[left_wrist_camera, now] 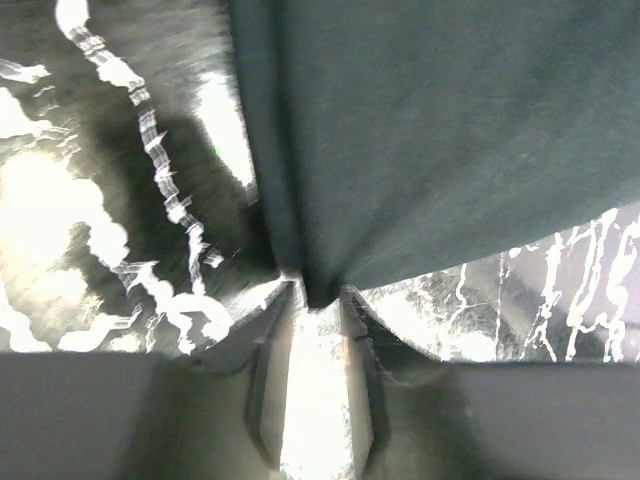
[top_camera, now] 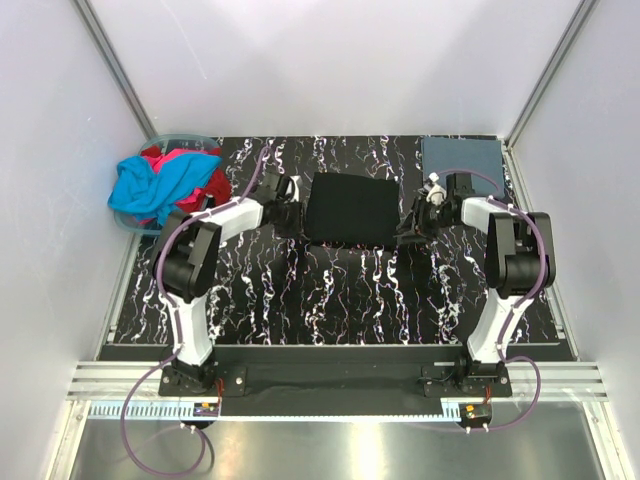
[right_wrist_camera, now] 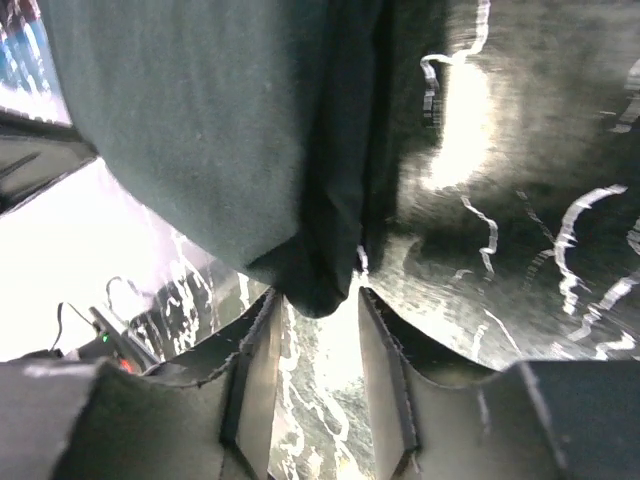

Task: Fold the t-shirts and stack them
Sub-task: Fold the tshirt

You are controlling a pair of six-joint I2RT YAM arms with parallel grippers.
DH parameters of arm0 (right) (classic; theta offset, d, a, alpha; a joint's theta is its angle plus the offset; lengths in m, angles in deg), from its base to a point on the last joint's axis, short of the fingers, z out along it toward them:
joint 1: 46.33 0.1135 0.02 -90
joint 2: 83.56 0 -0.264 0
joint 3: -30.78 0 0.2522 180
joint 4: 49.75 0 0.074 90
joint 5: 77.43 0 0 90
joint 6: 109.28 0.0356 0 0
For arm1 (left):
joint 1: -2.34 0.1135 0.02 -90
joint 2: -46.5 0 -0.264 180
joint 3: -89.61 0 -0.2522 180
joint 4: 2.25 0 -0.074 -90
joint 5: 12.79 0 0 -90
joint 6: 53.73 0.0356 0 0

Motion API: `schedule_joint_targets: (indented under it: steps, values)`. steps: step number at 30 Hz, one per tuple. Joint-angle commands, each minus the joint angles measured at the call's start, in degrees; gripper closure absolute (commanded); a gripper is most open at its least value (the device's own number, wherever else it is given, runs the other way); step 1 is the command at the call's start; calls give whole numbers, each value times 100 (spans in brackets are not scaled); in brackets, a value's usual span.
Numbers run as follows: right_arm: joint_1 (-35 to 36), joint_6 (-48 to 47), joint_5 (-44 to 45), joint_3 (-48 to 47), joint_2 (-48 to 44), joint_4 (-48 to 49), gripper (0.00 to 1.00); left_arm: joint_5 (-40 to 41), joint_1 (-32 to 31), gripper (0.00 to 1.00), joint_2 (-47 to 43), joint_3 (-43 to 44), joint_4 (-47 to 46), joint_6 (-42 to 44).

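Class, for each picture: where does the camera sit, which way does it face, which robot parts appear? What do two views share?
Top external: fixed above and behind the arm bases, facing down onto the marbled table; both arms show.
Left wrist: on the left arm, facing along the left gripper to the black t-shirt; only its fingers show.
Right wrist: on the right arm, facing the shirt's opposite side; the right gripper shows.
Shared: both wrist views see that shirt.
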Motion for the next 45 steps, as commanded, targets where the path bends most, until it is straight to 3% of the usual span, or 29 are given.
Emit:
schedule_joint_targets:
  steps: [1,3,6,9,12,16,21,23,27,30,37,45]
  values:
    - [-43,190,346,-17,-405,-69,56,591,46,67,-571,79,327,-9]
    - [-34,216,470,-130,-503,-340,56,688,46,65,-721,272,589,79]
    - [-34,392,523,-438,-705,-648,65,899,55,60,-765,860,1028,237]
    - [166,655,234,-763,-811,-684,85,917,46,60,-687,1327,1180,238]
    - [396,691,-188,-1123,-531,-684,94,382,11,59,-450,1810,1101,185]
    - [564,621,-548,-1396,181,-579,95,-400,-50,59,401,2836,996,114]
    - [546,261,108,-1625,1261,-500,96,64,-16,59,1360,3462,793,132]
    - [546,208,145,-1765,1439,-500,95,-118,98,60,1861,3638,810,45]
    - [546,243,259,-1880,1151,-561,93,-252,239,60,2091,3920,811,-88]
    - [546,304,224,-1994,633,-745,86,-393,336,60,1828,4061,846,35]
    - [564,296,75,-1960,-63,-1115,82,-146,267,58,282,3272,1057,115]
    - [599,323,-146,-1344,251,-632,82,-410,-866,58,-581,874,-453,-421]
